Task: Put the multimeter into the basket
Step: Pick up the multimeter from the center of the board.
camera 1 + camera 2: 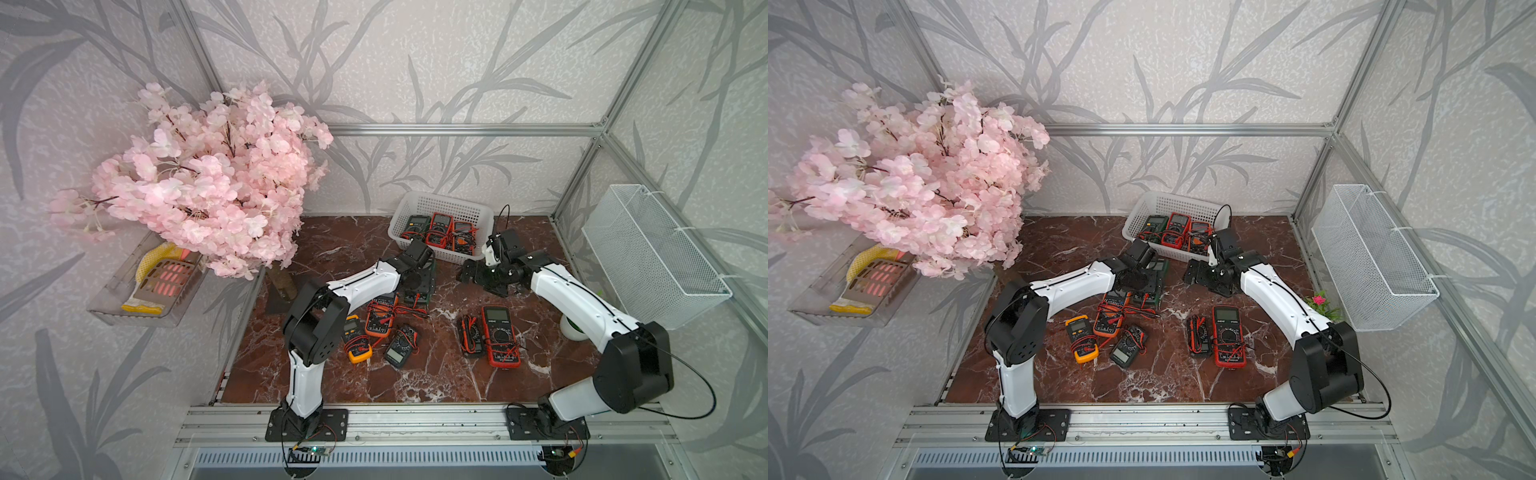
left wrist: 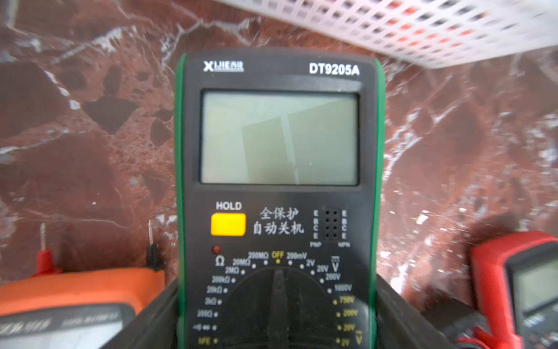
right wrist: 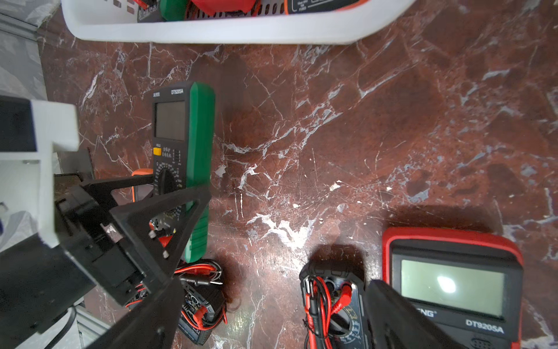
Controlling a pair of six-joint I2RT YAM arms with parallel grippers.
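In a top view, bare tabletop (image 1: pixel 345 245) lies open left of the basket (image 1: pixel 446 208), toward the blossom tree (image 1: pixel 208 183); three meters (image 1: pixel 440 232) lie side by side in the basket; the right arm (image 1: pixel 557 291) crowds its right corner; a meter cluster (image 1: pixel 380 328) clutters the centre.

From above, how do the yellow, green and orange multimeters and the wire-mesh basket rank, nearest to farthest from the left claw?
1. Green multimeter: held in the left gripper.
2. Orange multimeter: beside it, nearer the robot's base.
3. Yellow multimeter: past the orange one.
4. Wire-mesh basket: far off, right wall.
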